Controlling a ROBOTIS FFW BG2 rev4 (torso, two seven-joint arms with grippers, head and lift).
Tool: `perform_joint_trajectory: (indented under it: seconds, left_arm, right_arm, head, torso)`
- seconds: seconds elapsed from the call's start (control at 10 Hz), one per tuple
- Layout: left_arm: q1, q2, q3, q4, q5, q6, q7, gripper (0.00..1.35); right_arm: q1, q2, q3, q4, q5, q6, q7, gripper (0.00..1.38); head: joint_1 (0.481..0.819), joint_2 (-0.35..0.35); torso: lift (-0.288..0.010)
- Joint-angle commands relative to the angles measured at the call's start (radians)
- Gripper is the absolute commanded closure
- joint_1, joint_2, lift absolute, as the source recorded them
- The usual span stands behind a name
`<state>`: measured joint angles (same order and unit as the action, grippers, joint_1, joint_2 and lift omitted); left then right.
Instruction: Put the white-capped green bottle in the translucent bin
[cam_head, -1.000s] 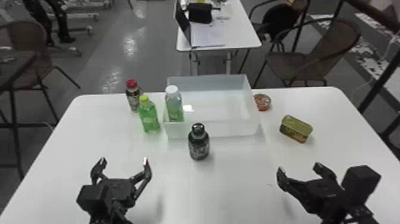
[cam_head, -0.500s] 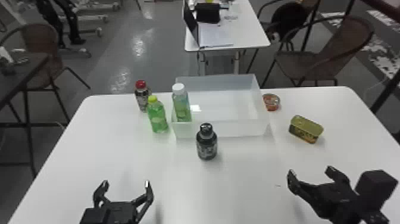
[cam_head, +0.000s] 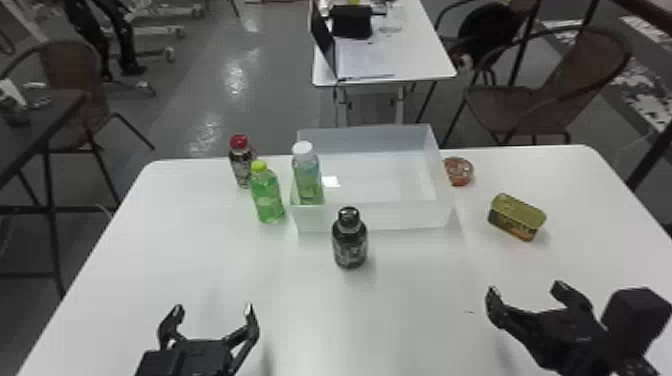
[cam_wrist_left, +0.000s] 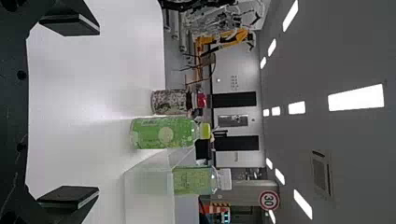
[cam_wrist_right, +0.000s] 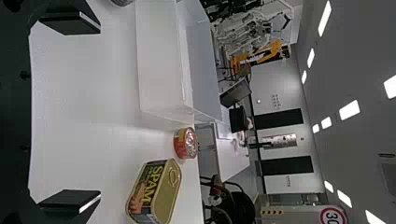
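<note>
The white-capped green bottle (cam_head: 307, 175) stands upright inside the translucent bin (cam_head: 375, 216), at its left end; the left wrist view also has the bottle (cam_wrist_left: 192, 180) within the bin (cam_wrist_left: 148, 196). My left gripper (cam_head: 214, 311) is open over the near left of the table, well short of the bottle; its fingers stand wide apart around nothing in the left wrist view, the gripper (cam_wrist_left: 70, 112) there. At the near right, my right gripper (cam_head: 526, 292) is open and holds nothing; likewise the gripper (cam_wrist_right: 70, 114) in the right wrist view.
Left of the bin stand a yellow-capped green bottle (cam_head: 267, 195) and a red-capped bottle (cam_head: 241, 161). A black bottle (cam_head: 350, 240) stands before the bin's near wall. To the right are a round can (cam_head: 458, 171) and a rectangular tin (cam_head: 516, 216) on the white table (cam_head: 410, 310).
In the head view the table and everything on it has shifted a little to the right. My left gripper has drawn back toward the near edge. The bottle remains in the bin.
</note>
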<state>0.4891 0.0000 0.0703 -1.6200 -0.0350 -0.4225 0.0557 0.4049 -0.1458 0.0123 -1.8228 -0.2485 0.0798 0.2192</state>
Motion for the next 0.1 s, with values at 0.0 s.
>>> perform_joint_trajectory:
  seconds: [0.0]
  left_arm:
    - [-0.001,-0.003,-0.006,0.0,-0.003,0.001,0.0,0.1]
  right_arm:
    - [0.0,0.0,0.0,-0.001,0.002,0.0,-0.001,0.06]
  head:
    - [0.695,0.098]
  torso:
    - [-0.091]
